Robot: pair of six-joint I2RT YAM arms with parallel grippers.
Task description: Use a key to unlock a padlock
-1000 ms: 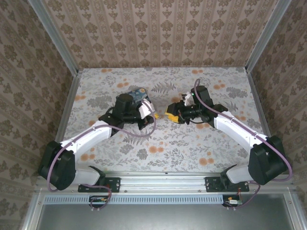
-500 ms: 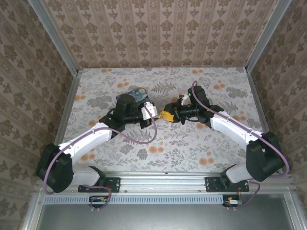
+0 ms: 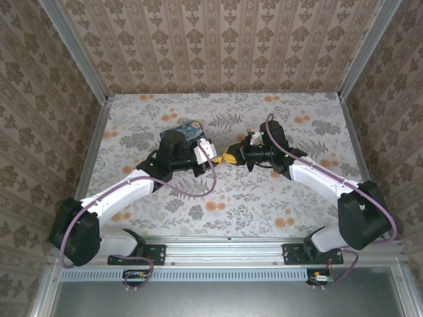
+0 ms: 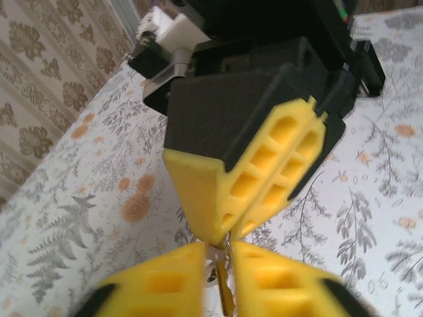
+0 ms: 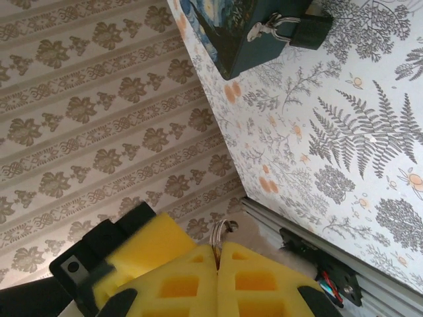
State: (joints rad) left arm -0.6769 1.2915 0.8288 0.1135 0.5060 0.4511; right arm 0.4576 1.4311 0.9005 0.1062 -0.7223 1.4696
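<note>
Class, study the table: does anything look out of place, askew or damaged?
Nothing stands out. The box lies flat on the table, the padlock hangs on its hasp, and the key ring is pinched in the closed jaws of the right gripper.

Left end effector (image 3: 213, 150) and right end effector (image 3: 231, 157) tip to tip above mid desk (image 3: 264, 198); left one on left, right one on right
Key ring (image 5: 221, 231) between right end effector fingers, at meeting point
Box (image 3: 188, 129) on desk, just behind left end effector
Padlock (image 5: 303, 30) on box latch, at box side facing right end effector
</note>
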